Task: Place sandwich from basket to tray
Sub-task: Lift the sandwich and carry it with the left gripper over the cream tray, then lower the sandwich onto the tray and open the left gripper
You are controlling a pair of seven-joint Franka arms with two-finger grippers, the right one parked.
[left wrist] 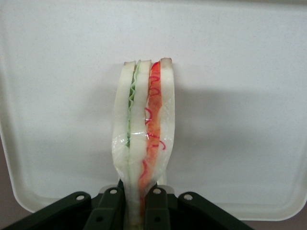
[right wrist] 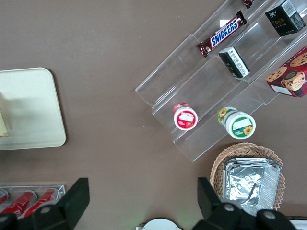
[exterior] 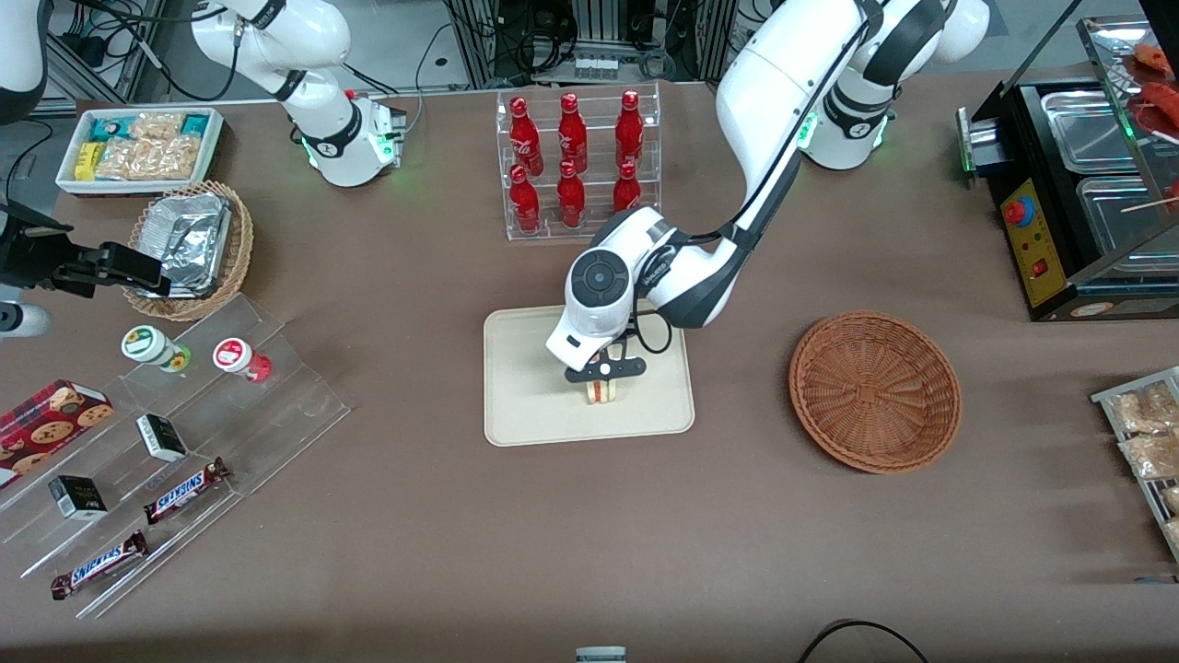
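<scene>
My left gripper (exterior: 605, 372) is over the cream-beige tray (exterior: 525, 405), shut on the sandwich (exterior: 603, 392). The sandwich stands on its edge, at or just above the tray's surface, near the middle of the tray. In the left wrist view the sandwich (left wrist: 144, 129) is a plastic-wrapped wedge of white bread with red-orange and green layers, pinched at its narrow end between the black fingers (left wrist: 160, 206), with the tray (left wrist: 240, 96) under it. The reddish-brown wicker basket (exterior: 875, 390) stands empty beside the tray, toward the working arm's end.
A clear rack of red bottles (exterior: 576, 164) stands farther from the front camera than the tray. A tiered acrylic stand (exterior: 175, 460) with snacks, a tan basket with foil (exterior: 191, 247) and a white snack bin (exterior: 138, 147) lie toward the parked arm's end. A black food warmer (exterior: 1078, 193) stands toward the working arm's end.
</scene>
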